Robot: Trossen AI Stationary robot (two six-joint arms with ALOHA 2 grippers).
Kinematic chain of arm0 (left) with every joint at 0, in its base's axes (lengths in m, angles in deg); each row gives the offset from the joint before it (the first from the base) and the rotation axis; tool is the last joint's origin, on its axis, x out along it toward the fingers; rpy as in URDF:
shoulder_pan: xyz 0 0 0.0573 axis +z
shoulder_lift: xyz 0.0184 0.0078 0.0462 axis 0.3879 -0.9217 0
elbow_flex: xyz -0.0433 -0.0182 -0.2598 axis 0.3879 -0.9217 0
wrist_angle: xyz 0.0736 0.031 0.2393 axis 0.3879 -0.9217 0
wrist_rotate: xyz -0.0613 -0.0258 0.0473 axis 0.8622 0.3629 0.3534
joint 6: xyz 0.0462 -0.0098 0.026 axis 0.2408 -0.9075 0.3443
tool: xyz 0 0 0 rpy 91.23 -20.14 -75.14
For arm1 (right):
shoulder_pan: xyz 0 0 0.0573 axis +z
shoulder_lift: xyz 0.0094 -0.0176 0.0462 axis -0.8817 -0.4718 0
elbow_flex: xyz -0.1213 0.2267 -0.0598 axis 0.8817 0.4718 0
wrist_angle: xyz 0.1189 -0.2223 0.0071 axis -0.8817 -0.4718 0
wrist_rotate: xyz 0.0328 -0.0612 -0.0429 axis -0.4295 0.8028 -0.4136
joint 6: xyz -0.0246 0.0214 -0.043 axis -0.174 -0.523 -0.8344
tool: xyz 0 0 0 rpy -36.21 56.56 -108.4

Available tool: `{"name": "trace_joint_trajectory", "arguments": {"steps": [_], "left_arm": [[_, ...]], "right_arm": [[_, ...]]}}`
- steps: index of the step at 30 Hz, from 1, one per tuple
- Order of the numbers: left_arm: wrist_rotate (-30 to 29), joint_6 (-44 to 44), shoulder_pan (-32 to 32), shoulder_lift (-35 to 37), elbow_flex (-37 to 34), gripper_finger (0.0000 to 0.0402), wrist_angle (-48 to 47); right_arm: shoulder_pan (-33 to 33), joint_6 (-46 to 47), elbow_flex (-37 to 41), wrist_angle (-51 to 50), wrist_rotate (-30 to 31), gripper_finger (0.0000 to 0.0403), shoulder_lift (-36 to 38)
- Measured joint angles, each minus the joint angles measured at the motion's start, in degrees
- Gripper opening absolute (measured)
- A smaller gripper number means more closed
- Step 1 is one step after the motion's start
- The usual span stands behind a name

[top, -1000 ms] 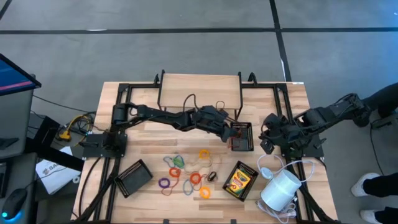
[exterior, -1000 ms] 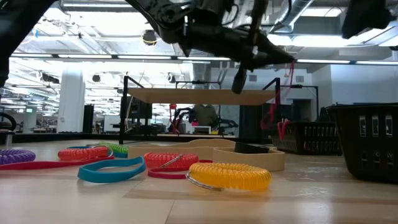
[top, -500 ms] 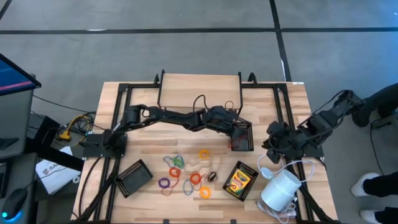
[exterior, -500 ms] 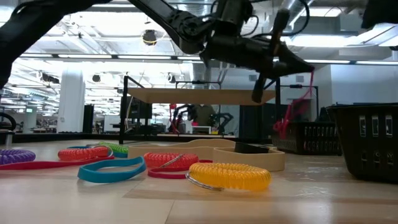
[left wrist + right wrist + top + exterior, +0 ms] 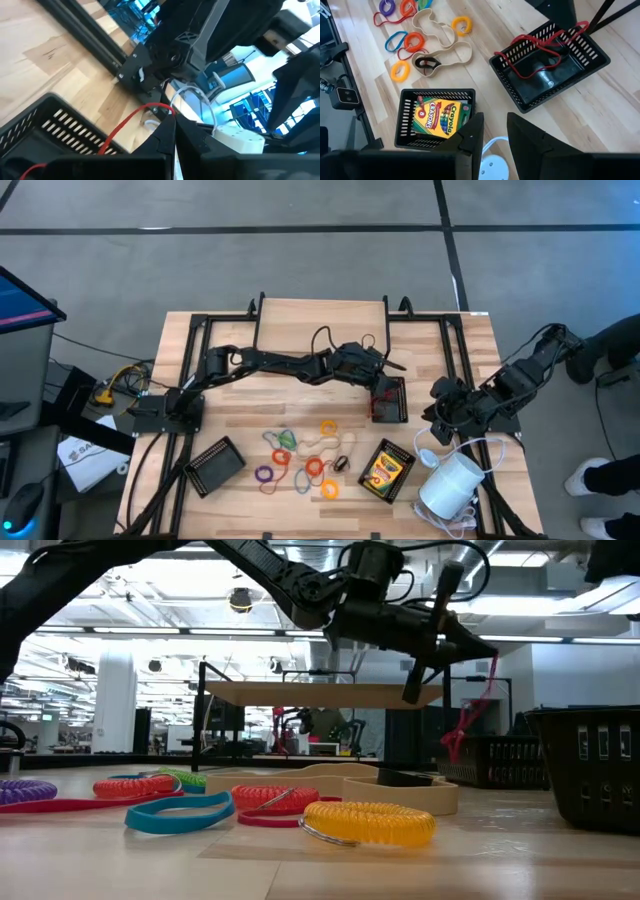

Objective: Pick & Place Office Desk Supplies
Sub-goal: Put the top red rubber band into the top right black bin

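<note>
Over mesh tray (image 5: pixel 390 402) | left gripper (image 5: pixel 385 373) pinching red loop (image 5: pixel 466 726) | right gripper (image 5: pixel 492 131) slightly parted, empty

Even bright overhead light; soft shadows; low view backlit, foreground blurred; left wrist view soft.

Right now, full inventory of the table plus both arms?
Red loop: one, red, draped over the mesh tray at mid-right, one end pinched by the left gripper.
Mesh trays: three, black; mid-right, front right, front left.
Crayon box: one, yellow and green, in the front-right tray.
Loose loops: many, orange, purple, yellow, green, front centre.
White cylinder: one, corded, front right corner.
Left gripper: shut above the mid-right tray.
Right gripper: at the right edge, holding nothing.
</note>
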Motion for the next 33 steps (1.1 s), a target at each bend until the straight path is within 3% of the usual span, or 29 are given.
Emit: {"name": "trace_joint_trajectory", "arguments": {"steps": [20,33], "left_arm": [[-0.25,0.50,-0.06,0.03,5.83,0.0001,0.35],[-0.15,2.42,-0.93,0.09,5.76,0.0001,-5.50]], "right_arm": [[0.00,0.00,0.00,-0.17,1.67,0.0084,0.00],[0.00,0.55,0.00,0.02,1.70,0.0084,0.00]]}}
